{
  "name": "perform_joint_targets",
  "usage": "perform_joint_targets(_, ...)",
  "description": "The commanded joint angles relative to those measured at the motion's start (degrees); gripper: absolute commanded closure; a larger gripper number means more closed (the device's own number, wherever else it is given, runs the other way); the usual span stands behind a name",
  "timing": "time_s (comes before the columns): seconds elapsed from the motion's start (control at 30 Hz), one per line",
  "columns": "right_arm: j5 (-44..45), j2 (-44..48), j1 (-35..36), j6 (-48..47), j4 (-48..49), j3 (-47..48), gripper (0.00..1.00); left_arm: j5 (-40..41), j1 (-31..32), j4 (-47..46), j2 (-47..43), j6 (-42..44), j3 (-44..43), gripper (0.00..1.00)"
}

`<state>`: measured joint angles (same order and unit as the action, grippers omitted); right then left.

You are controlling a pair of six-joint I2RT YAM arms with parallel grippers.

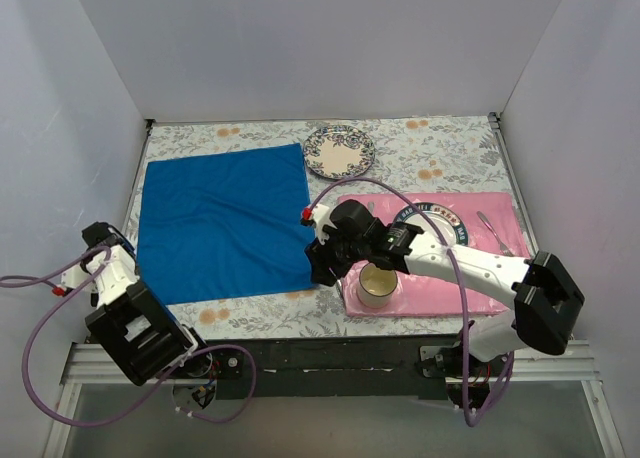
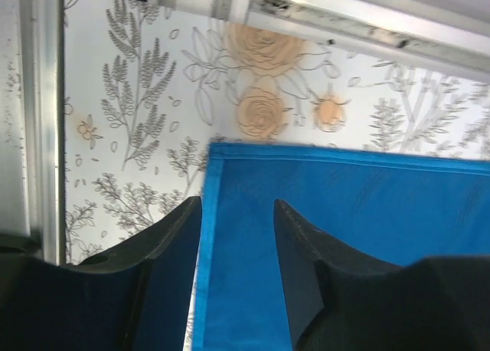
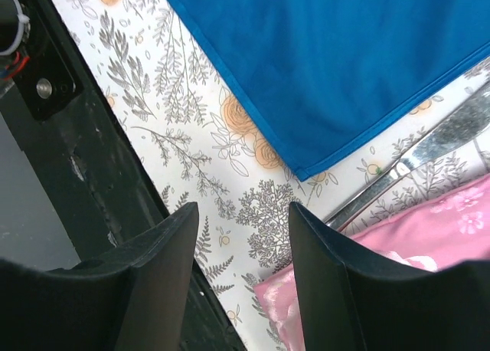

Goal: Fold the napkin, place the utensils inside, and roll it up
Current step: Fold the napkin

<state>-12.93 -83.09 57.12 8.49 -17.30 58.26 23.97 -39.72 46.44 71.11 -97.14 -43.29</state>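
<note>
- Currently the napkin (image 1: 225, 223) lies spread flat and unfolded on the left half of the table (image 1: 440, 138) — one bright blue sheet with no crease in it.
- Its near-left corner shows in the left wrist view, with the hem flat on the floral surface and orange roses printed on the table beyond it.
- The left gripper (image 2: 237, 205) sits low at the napkin's left edge. Its two fingers stand apart, one over bare table left of the hem and the other over the blue cloth, so the hem runs through the gap. Whether the fingertips touch the cloth I cannot tell.
- The right gripper (image 3: 241, 213) hangs over bare floral table just near and right of the napkin's near-right corner, jaws apart with nothing between them.
- One silver utensil (image 3: 440, 136) lies right of that corner, between the napkin and the pink placemat (image 1: 500, 278). Which piece it is I cannot tell.
- Another utensil (image 1: 495, 233) lies on the right part of the placemat, right of a dark-rimmed plate (image 1: 455, 223) that the right arm partly hides.
- A round cream cup (image 1: 377, 286) stands on the placemat's near-left part, close to the right gripper.
- A patterned plate (image 1: 340, 150) rests at the far side — just beside the napkin's far-right corner.
</note>
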Motion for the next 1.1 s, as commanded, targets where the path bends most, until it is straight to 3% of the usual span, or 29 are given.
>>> perform_joint_targets(0.0, 2.2, 4.42, 0.18, -1.11, 3.58, -2.35, 0.41, 2.67, -0.79, -1.78, 1.13, 1.52, 2.94, 0.57)
perform_joint_targets(0.17, 2.47, 5.39, 0.27, -1.11, 4.64, -2.89, 0.41, 1.61, -0.79, -4.77, 1.92, 3.01, 4.35, 0.47)
perform_joint_targets(0.4, 3.17, 5.22, 0.18, -1.29, 5.08, -3.24, 0.41, 3.02, -0.88, -4.33, 3.68, 1.87, 4.44, 0.46)
perform_joint_targets(0.83, 3.87, 3.64, 0.09, -1.28, 5.43, -3.5, 0.41, 3.63, -1.58, -7.14, 6.06, -0.94, 6.63, 0.55)
perform_joint_targets(1.07, 4.84, 4.08, 0.01, -1.28, 6.05, -5.0, 0.41, 3.81, -1.85, -7.76, 4.57, -1.65, 7.6, 0.72)
